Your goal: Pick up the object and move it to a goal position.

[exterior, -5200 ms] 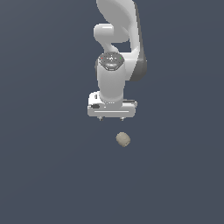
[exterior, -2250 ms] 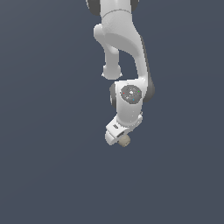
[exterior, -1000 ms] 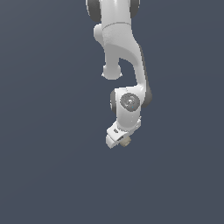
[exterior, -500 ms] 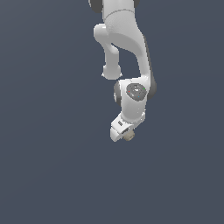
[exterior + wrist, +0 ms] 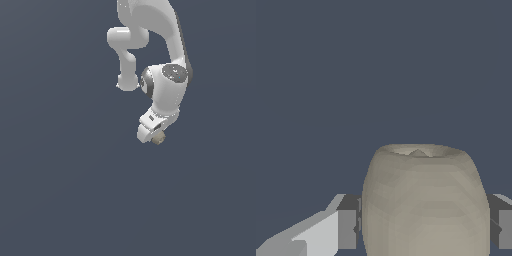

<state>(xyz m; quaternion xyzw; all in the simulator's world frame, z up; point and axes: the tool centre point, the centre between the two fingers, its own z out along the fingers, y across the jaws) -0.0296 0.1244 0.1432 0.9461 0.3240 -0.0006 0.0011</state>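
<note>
The object (image 5: pixel 159 138) is a small beige-tan stone-like lump. In the exterior view it sits at the tip of my white gripper (image 5: pixel 154 135), held between the fingers and clear of the dark surface. In the wrist view the object (image 5: pixel 425 200) fills the space between my two fingers (image 5: pixel 347 229), which press on both its sides. My gripper (image 5: pixel 425 230) is shut on it. The arm reaches down from the exterior view's top, its wrist tilted.
A plain dark blue-grey ground (image 5: pixel 65 190) fills both views. No other objects, containers or edges show.
Earlier the object lay on the ground below my open gripper. The gripper has since closed on it. Over the last second the arm has carried it up and toward the exterior view's right.
</note>
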